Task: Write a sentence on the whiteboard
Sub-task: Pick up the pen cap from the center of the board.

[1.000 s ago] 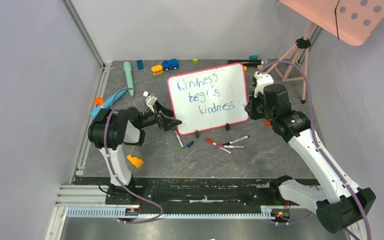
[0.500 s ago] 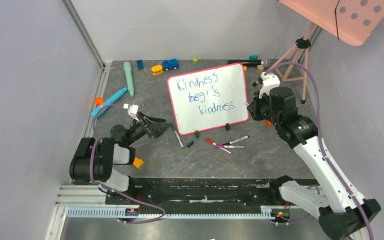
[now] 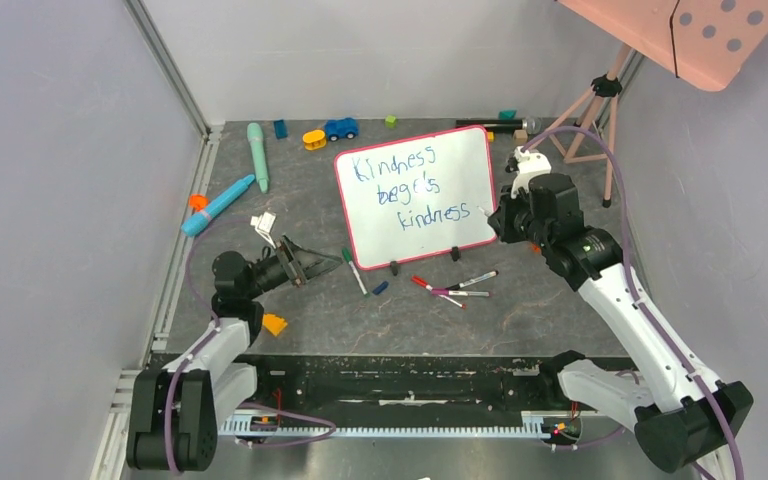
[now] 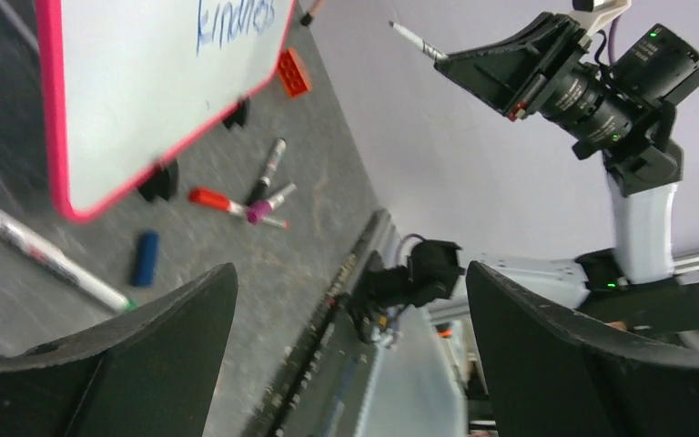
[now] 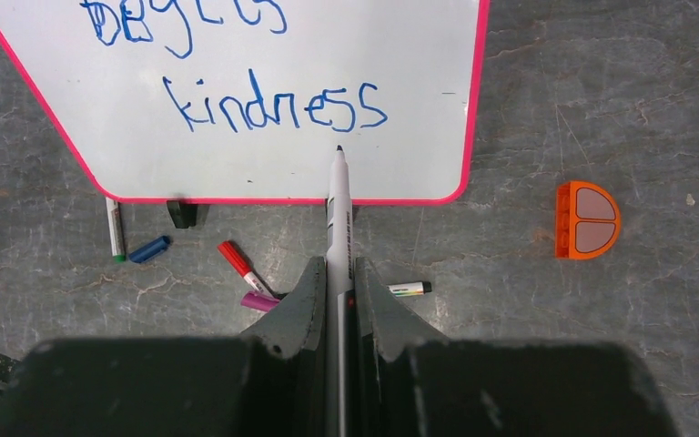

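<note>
The whiteboard (image 3: pixel 460 165), pink-framed on two black clip feet, stands tilted at the table's middle back. The sentence (image 3: pixel 408 190) in blue fills three lines; the right wrist view shows its last word "kindness" (image 5: pixel 273 105). My right gripper (image 3: pixel 492 215) is shut on a white marker (image 5: pixel 339 218) at the board's right edge, with the tip just below that last word. My left gripper (image 3: pixel 315 262) hangs open and empty, low and left of the board. The left wrist view shows its two dark fingers (image 4: pixel 146 364) wide apart and the board's lower corner (image 4: pixel 136 91).
Loose markers (image 3: pixel 460 285), a green-capped marker (image 3: pixel 353 270) and a blue cap (image 3: pixel 380 288) lie in front of the board. An orange block (image 3: pixel 273 323) sits near the left arm and an orange half-round brick (image 5: pixel 587 220) to the board's right. Toys (image 3: pixel 340 128) and a tripod (image 3: pixel 590 120) stand behind.
My left arm has drawn back toward its base and risen higher, taking its open gripper away from the board's left edge. The right arm has barely shifted.
</note>
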`<state>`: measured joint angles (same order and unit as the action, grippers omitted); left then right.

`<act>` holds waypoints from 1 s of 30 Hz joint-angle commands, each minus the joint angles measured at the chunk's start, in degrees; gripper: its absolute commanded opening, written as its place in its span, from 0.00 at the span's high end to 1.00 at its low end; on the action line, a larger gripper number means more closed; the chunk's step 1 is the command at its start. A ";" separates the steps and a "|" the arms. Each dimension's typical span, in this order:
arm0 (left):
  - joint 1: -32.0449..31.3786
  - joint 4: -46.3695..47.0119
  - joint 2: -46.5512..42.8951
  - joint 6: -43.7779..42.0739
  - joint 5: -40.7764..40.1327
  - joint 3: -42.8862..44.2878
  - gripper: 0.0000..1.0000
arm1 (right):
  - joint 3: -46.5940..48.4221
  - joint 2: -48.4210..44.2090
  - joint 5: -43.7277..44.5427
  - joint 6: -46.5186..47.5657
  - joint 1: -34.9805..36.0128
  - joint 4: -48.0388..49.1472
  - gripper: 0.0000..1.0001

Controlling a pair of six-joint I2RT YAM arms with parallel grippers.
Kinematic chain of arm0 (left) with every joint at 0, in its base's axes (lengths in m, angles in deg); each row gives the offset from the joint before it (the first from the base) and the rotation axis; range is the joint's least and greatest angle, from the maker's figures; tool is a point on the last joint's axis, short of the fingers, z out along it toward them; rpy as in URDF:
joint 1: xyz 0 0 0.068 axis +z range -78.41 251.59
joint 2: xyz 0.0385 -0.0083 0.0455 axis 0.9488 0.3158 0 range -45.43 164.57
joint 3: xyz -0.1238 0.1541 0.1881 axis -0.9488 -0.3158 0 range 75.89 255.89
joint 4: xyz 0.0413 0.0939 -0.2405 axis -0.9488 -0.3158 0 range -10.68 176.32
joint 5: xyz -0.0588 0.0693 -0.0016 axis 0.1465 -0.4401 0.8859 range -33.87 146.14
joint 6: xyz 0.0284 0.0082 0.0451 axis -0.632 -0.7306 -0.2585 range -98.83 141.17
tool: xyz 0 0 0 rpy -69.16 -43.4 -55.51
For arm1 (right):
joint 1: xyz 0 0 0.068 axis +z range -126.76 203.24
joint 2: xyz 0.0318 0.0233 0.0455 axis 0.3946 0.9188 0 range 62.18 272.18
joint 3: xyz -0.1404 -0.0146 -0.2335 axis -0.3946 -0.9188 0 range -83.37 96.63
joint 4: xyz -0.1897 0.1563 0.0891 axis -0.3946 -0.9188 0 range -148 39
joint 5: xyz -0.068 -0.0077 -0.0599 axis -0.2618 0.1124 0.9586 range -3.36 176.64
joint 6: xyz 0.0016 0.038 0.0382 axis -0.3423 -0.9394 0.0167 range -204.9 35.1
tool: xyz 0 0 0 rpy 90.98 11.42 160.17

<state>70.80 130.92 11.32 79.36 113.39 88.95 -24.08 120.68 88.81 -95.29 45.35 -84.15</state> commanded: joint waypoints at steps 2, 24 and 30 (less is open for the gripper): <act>0.71 11.07 -6.37 20.39 0.93 -9.21 0.00 | -0.84 -0.99 0.04 -1.78 -0.21 3.05 1.00; 0.27 12.40 -8.49 25.31 4.01 -1.97 0.00 | -3.65 -2.41 -0.50 -0.48 -0.22 2.47 1.00; 0.22 -5.35 -10.28 11.48 -0.03 -0.75 0.00 | -3.97 -3.12 -0.73 -0.41 -0.25 2.28 1.00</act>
<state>71.10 139.24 2.78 102.12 115.77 85.76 -27.54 119.12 88.53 -95.84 45.35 -83.47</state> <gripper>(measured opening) 0.994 0.112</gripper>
